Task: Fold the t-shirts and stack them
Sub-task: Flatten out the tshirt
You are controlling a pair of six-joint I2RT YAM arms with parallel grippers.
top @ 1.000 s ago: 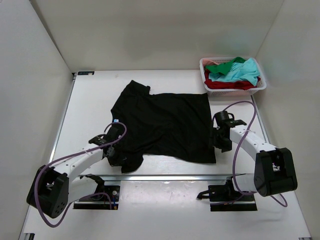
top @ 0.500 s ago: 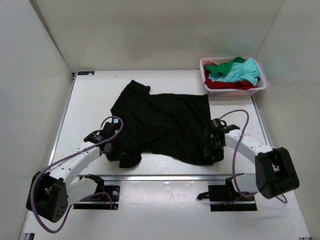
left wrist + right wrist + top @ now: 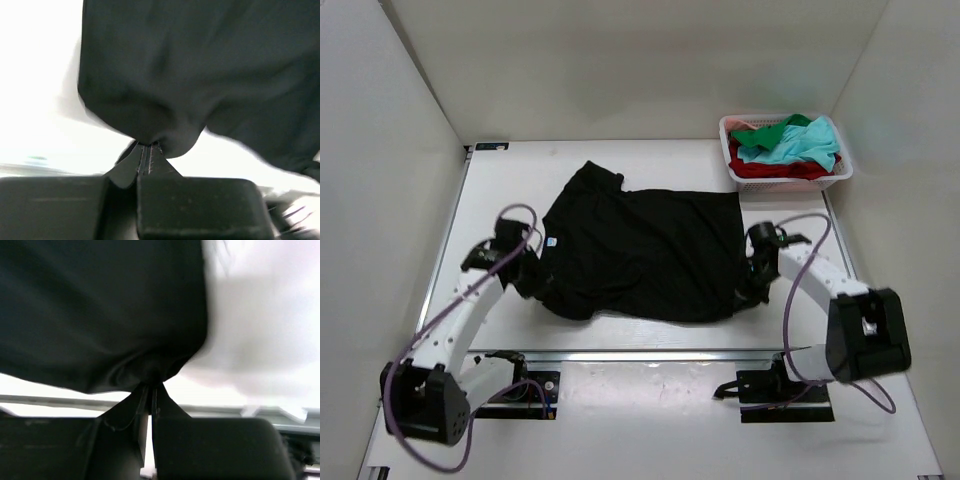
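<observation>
Early days tbh — black tee (image 3: 640, 255) lies spread mid-table, not properly folded yet. Left gripper (image 3: 525, 272) and right gripper (image 3: 748, 285) are each pinched tight on its near corners. Other tees (image 3: 785, 148) sit in the basket (image 3: 840, 178) — nothing stacked.

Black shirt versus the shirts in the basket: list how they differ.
The black shirt lies spread on the table; the basket shirts sit bunched in a heap. The black shirt is pinched by the left pincer and right pincer; the basket shirts are untouched. One is black, the others teal, green and red. All are unfolded.
</observation>
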